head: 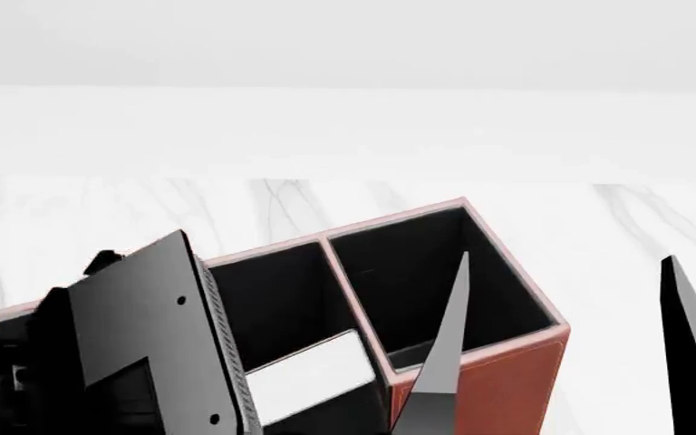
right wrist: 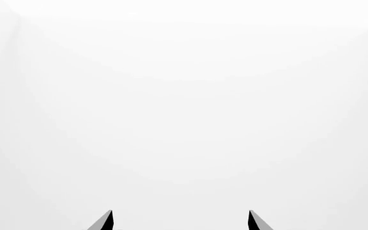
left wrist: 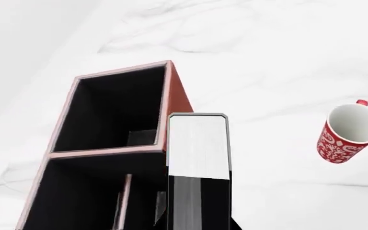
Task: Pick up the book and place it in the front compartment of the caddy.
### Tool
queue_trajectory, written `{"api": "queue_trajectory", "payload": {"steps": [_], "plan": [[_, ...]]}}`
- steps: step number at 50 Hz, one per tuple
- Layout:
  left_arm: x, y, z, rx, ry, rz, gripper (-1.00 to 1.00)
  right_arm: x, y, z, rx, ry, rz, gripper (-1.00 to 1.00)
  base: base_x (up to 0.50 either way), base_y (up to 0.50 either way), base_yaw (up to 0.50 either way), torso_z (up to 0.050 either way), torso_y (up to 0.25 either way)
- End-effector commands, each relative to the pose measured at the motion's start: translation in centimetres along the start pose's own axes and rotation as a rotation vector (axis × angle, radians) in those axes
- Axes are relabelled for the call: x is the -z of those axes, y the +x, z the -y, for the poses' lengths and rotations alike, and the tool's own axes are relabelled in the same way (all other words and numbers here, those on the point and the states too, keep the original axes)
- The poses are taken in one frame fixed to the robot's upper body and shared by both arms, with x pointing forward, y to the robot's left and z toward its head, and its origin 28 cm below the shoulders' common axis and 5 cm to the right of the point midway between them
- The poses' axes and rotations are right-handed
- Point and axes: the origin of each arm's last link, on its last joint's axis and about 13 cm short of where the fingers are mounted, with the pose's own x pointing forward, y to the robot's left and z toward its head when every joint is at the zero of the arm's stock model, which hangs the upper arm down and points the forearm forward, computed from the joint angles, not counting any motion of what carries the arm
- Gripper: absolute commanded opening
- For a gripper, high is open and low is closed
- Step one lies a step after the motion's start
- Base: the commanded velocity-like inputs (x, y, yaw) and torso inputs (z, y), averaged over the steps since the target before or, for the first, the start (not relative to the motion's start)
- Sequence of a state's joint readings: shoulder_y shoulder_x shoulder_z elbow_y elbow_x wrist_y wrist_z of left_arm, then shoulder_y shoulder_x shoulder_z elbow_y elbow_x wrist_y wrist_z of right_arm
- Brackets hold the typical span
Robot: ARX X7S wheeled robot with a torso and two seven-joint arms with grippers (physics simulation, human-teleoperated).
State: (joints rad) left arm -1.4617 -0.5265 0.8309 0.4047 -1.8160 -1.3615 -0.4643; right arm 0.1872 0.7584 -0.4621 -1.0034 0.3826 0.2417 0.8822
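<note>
The book (left wrist: 198,146) is black with a white page edge. It stands upright in my left gripper (left wrist: 198,213), which is shut on its upper part. It hangs over the low cells of the reddish-brown caddy (left wrist: 178,93), right beside the tall corner cell (left wrist: 117,110). In the head view its white edge (head: 305,376) shows inside the caddy (head: 493,381), beside my left arm (head: 142,335). A thin partition (left wrist: 125,201) shows in the low part, and I cannot tell which cell the book is over. My right gripper (head: 565,353) is open and empty, near the caddy's right side.
A red-and-white patterned mug (left wrist: 347,134) stands on the white marble table (left wrist: 267,57), off to the side of the caddy. In the right wrist view the open right gripper (right wrist: 180,221) faces a plain white surface.
</note>
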Motion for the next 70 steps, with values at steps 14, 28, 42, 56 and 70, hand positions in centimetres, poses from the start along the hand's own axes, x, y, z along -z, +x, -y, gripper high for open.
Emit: {"api": "queue_trajectory", "payload": {"steps": [14,28,42,56,70], "plan": [[-4.5,-3.3,-3.7,-0.149,0.109,0.048,-1.00,-0.5,0.3,-0.1,-0.017,0.024,0.027,1.00,0.00,0.00,0.00,0.000,0.001],[-4.7,-2.7,-4.4,-0.155,0.219,0.029,-1.00,-0.7,0.3,0.1,-0.013,0.023,0.032,1.00,0.00,0.00,0.00,0.000,0.001],[-3.6,-0.9,-5.1,-0.163,0.233,-0.054,-1.00,-0.8,0.3,0.2,-0.006,0.023,0.037,1.00,0.00,0.00,0.00,0.000,0.001],[-3.8,0.7,-6.6,-0.103,0.150,-0.068,-1.00,-0.6,0.3,0.3,-0.002,0.026,0.029,1.00,0.00,0.00,0.00,0.001,0.001],[-2.6,1.9,-7.5,-0.101,0.128,-0.132,-1.00,-0.3,0.3,0.4,0.002,0.024,0.025,1.00,0.00,0.00,0.00,0.000,0.001]]}}
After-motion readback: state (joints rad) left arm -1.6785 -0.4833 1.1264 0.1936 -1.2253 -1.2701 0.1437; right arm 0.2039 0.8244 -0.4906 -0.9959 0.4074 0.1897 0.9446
